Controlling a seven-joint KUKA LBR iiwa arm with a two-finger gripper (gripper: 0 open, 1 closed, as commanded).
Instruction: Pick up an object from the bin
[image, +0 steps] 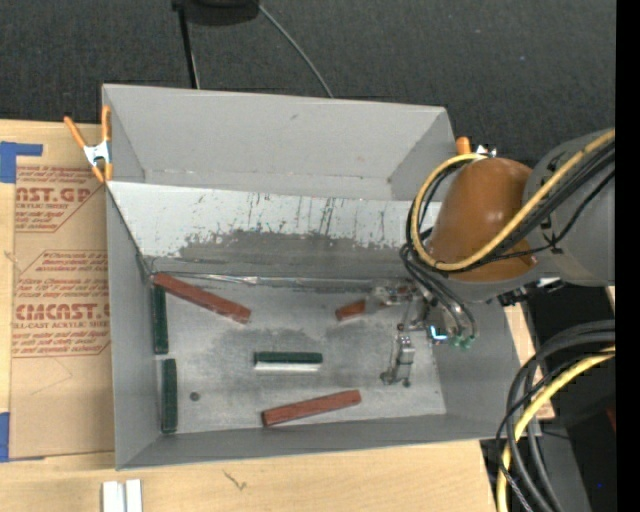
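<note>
The gripper (400, 370), whose opening cannot be told, is held near the right wall of the bin (280, 150) and should be aligned across the front red-brown bar (311, 408) before being lowered.

Robotics lab bench: cabled arm (485, 215) over scratched grey metal bin (280, 130), wooden tabletop (300, 482) beneath.

In your bin (300, 140), two bars lie end to end along the left wall, the rear bar (159, 320) behind the front-left bar (169, 395). A slanted bar (200, 297) lies at the back left, a short piece (350, 311) back right of centre, a middle bar (288, 358) in the centre and a near bar (311, 407) just before it. The gripper (400, 372) hangs over the floor's right side, right of the middle bar and before the short piece.
</note>
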